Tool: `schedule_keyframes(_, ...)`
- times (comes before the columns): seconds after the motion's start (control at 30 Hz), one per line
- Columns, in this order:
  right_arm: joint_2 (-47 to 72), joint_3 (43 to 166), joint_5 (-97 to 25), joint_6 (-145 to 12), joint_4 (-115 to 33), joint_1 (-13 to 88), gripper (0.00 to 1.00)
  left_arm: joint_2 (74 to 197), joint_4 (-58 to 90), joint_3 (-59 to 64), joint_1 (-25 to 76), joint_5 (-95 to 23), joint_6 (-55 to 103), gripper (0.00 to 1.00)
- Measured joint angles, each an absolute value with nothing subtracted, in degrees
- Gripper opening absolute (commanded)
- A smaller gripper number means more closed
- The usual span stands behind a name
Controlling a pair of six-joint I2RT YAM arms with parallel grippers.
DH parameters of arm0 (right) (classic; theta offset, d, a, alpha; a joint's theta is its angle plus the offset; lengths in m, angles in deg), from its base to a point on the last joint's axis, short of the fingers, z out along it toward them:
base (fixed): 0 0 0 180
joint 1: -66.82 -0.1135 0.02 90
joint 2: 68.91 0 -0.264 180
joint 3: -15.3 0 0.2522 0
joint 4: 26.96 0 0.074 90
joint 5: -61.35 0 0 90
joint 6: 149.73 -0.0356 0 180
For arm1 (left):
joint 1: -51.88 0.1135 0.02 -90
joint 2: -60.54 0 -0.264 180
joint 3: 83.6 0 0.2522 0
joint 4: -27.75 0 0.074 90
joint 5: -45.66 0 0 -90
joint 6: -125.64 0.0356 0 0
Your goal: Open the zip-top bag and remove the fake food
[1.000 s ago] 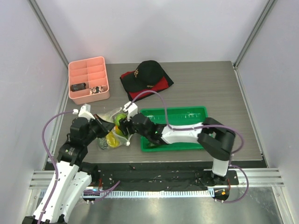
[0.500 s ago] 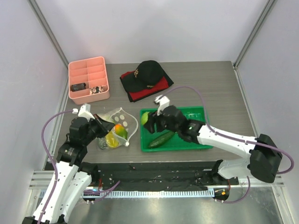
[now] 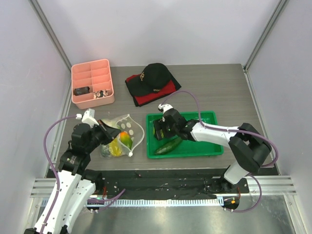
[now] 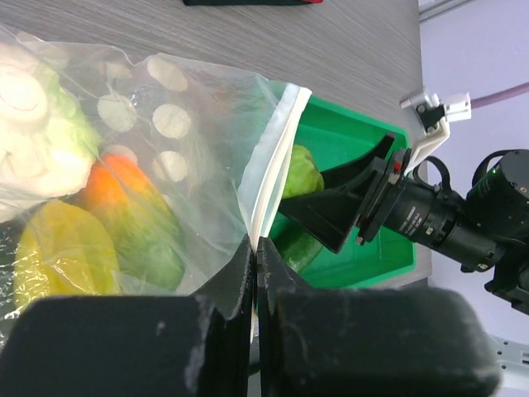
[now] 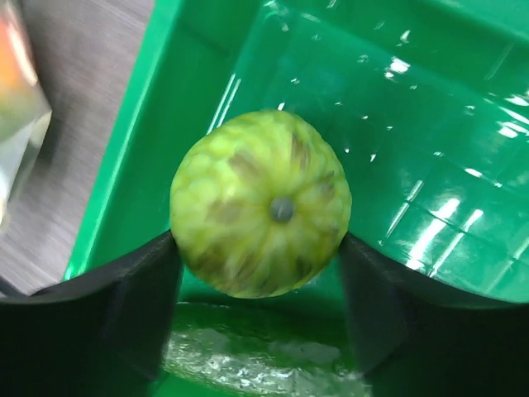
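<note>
My left gripper [image 4: 254, 241] is shut on the white zip edge of the clear zip-top bag [image 4: 190, 124], holding its mouth up and open on the table [image 3: 124, 127]. Inside the bag lie fake food pieces: an orange one [image 4: 124, 186], a yellow one [image 4: 58, 248] and whitish ones [image 4: 33, 124]. My right gripper [image 5: 260, 248] hangs over the left end of the green tray [image 3: 209, 115]. Its jaws stand wide on either side of the round green cabbage [image 5: 260, 203], which looks sharp and sits mostly past the fingertips. A dark green cucumber [image 3: 168, 145] lies in the tray beneath.
A pink compartment box [image 3: 92, 83] stands at the back left. A black cap [image 3: 155, 74] rests on a red and black cloth at the back middle. The tray's left rim is close to the bag's mouth.
The right arm left the bag's mouth with the cabbage and swung over the tray's left end. Its jaws have widened around the cabbage. The left gripper kept its hold on the bag.
</note>
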State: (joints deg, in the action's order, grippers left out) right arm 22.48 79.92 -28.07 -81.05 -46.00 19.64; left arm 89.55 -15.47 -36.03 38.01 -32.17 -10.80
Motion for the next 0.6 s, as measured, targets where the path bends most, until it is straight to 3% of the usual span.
schedule_keyframes(0.1, 22.31, 80.24, -25.47, -80.76, -47.55, 19.42, 0.99, 89.55, -15.42, -36.03, 38.01, -31.23, -10.82, 0.0)
schedule_keyframes(0.3, 20.74, 86.52, -14.58, -79.17, -58.77, 15.05, 1.0, 89.55, -14.83, -36.01, 38.01, -28.81, -10.78, 0.0)
schedule_keyframes(0.4, 19.8, 91.74, -13.25, -78.93, -60.58, 10.57, 0.87, 89.53, -14.55, -35.99, 38.01, -28.22, -10.65, 0.0)
schedule_keyframes(0.53, 19.75, 96.5, -19.41, -81.49, -55.58, 6.02, 0.54, 89.55, -14.48, -36.01, 38.01, -28.0, -10.65, 0.0)
schedule_keyframes(0.6, 20.87, 97.31, -23.1, -83.5, -52.43, 5.43, 0.52, 89.69, -14.13, -36.01, 38.01, -27.8, -10.65, 0.0)
